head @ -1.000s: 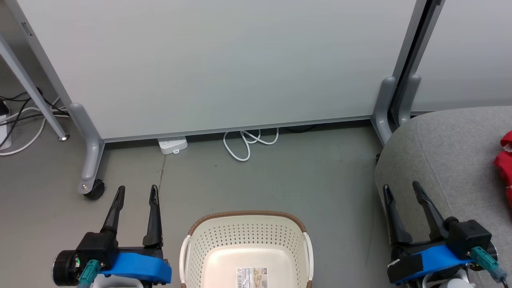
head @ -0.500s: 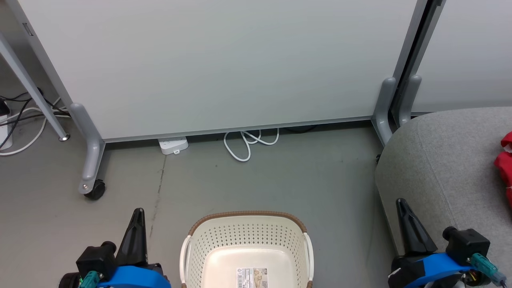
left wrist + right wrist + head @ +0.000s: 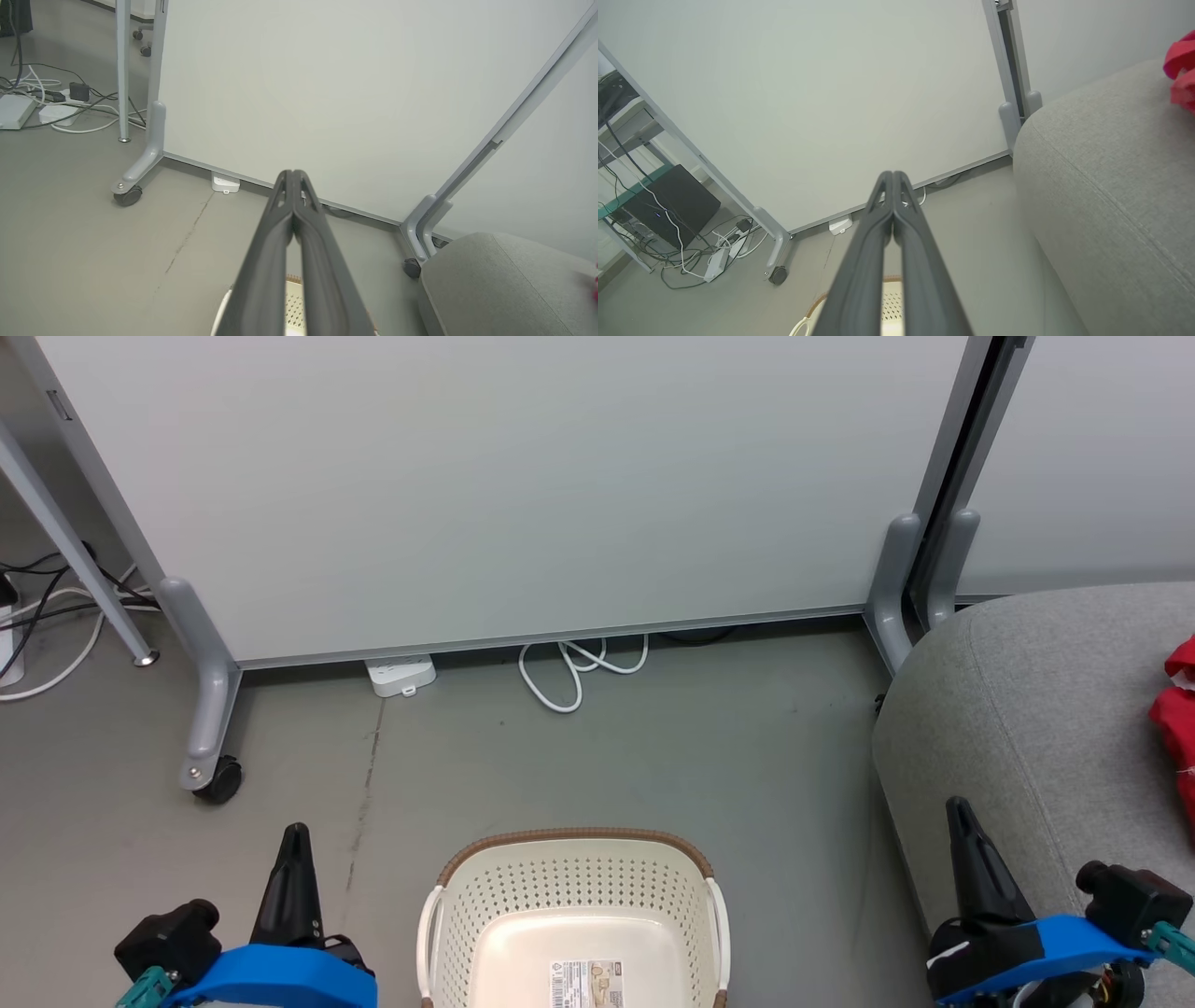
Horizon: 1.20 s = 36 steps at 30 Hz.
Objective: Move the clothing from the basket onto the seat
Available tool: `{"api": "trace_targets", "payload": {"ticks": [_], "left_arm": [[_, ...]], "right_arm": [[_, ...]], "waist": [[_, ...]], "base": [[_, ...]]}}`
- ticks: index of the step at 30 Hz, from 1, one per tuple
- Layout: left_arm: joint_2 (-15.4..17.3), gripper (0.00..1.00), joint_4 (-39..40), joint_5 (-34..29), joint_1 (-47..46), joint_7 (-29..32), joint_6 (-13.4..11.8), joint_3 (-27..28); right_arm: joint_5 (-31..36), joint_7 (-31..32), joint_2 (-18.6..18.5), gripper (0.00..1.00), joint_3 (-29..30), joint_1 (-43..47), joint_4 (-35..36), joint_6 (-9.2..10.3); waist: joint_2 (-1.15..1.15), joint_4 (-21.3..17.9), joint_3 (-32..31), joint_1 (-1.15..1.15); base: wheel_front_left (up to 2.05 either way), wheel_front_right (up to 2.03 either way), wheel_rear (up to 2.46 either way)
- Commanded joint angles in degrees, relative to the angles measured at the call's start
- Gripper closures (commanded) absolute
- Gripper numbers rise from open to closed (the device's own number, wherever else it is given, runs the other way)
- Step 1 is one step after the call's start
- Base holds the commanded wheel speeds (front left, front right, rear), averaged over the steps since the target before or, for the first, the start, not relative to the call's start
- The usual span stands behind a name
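The left gripper (image 3: 297,831) hovers over the grey floor (image 3: 747,756), fingers clenched together on nothing. Behind it a white power strip (image 3: 401,674) lies at the foot of a pale partition (image 3: 513,476). The basket (image 3: 574,835) stands on the floor between the arms. On its bare bottom is a printed sticker (image 3: 585,983), its writing too small to read. A looped white cable (image 3: 569,677) lies beyond. The right gripper (image 3: 959,807) is also pinched shut, empty, beside the seat (image 3: 1027,709). The clothing (image 3: 1176,719) lies toward the seat's right edge.
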State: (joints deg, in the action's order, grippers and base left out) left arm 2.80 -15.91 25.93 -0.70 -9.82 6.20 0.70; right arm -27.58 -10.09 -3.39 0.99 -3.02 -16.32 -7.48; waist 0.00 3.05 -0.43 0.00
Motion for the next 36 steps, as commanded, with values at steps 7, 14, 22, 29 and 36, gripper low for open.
{"api": "trace_targets", "payload": {"ticks": [7, 14, 22, 29, 36], "left_arm": [[0.1, 1.00, 1.2, 8.0, -2.3, 1.9, 0.4, 0.8], [0.1, 1.00, 1.3, 14.2, -2.8, 3.4, 0.5, 1.4], [0.1, 1.00, 1.4, 20.7, -3.2, 5.0, 0.6, 1.9], [0.1, 1.00, 1.5, 26.0, -3.5, 6.4, 0.7, 2.4], [0.1, 1.00, 1.5, 30.9, -3.9, 7.6, 0.8, 2.9]], "right_arm": [[-7.9, 2.0, 0.1, 1.00, 0.8, -1.5, 1.2, -0.01], [-13.9, 3.5, 0.1, 1.00, 1.3, -1.8, 1.3, -0.01], [-20.3, 5.2, 0.2, 1.00, 1.9, -2.1, 1.5, -0.01], [-25.4, 6.5, 0.2, 1.00, 2.3, -2.3, 1.6, -0.02], [-30.2, 7.7, 0.3, 1.00, 2.7, -2.4, 1.7, -0.02]], "waist": [[0.00, -0.2, 0.0, 0.00], [0.00, -0.4, 0.1, 0.00], [0.00, -0.6, 0.1, 0.00], [0.00, -0.8, 0.2, 0.00], [0.00, -1.0, 0.2, 0.00]], "base": [[0.00, 0.00, 0.00], [0.00, 0.00, 0.00], [0.00, 0.00, 0.00], [0.00, 0.00, 0.00], [0.00, 0.00, 0.00]]}}
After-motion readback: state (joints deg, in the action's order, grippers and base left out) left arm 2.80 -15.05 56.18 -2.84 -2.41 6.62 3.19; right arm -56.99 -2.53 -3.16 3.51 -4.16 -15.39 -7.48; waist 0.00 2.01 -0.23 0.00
